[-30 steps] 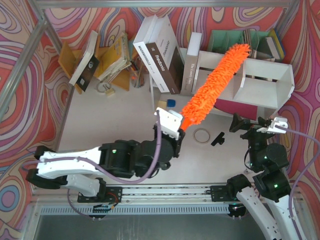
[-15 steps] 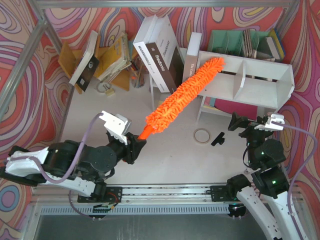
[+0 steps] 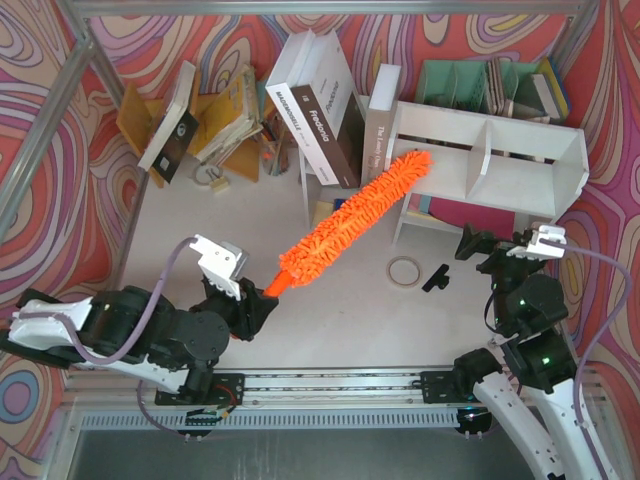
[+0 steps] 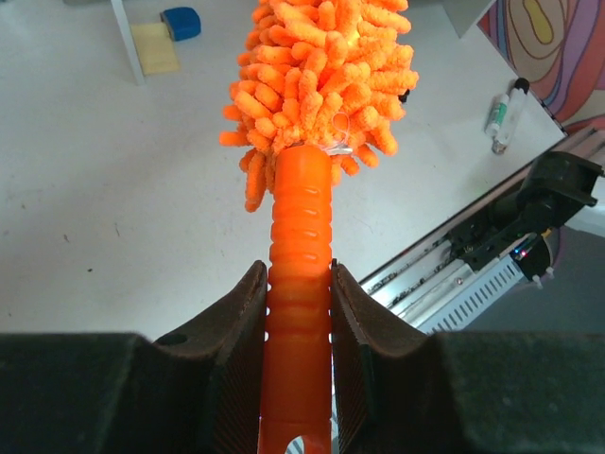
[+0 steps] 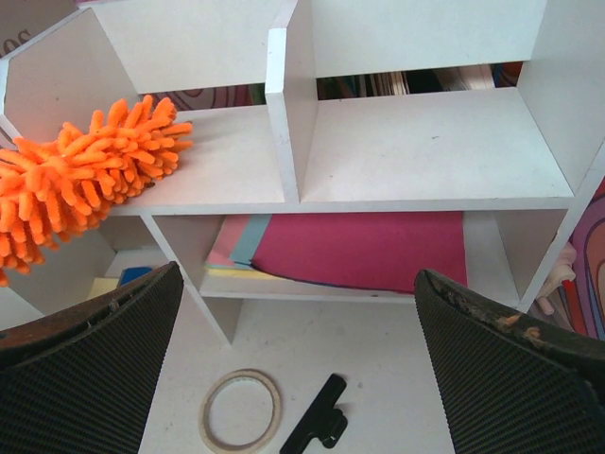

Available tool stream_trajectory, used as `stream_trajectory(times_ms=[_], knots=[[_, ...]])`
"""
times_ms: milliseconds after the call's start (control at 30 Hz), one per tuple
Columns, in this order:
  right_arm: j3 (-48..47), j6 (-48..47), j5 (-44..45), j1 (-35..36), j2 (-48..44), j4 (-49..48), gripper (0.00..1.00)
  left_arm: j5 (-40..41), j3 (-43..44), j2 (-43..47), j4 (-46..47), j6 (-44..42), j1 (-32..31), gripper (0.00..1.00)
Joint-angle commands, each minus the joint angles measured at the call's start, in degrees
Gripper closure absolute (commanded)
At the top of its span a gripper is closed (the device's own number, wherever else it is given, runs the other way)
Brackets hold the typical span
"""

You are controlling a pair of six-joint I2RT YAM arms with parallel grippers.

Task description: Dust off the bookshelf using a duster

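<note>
The left gripper (image 4: 299,284), high at the near left, was clamped tight on the ribbed plastic handle of the long orange shaggy microfibre duster (image 3: 350,215). Its head slanted far and right, the tip lying in the left of the 2 compartments of the white board bookshelf (image 5: 416,142). The right gripper (image 5: 298,274), fingers spread wide and holding nothing, faced the shelf from the near side

Tape ring (image 3: 404,269), black clip (image 3: 436,278) (just beside), leaning books (image 3: 320,115)
</note>
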State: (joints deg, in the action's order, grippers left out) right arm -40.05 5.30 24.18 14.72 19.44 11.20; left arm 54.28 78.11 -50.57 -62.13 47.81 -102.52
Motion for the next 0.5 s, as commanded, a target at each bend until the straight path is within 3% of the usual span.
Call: stream_trajectory(times_ms=[0,233,467], knots=[[-0.6,-1.2,1.0,0.2,0.7,-2.1,0.01,0.0,-2.3,3.7,-4.1,3.0,0.0,1.00],[-0.6,-1.3,1.0,0.2,0.9,-2.2,0.01,-3.4,-1.6,4.9,-15.9,10.0,0.0,1.00],[-0.6,-1.3,1.2,0.2,1.0,-2.1,0.01,1.9,-5.0,10.1,-15.1,11.4,0.0,1.00]])
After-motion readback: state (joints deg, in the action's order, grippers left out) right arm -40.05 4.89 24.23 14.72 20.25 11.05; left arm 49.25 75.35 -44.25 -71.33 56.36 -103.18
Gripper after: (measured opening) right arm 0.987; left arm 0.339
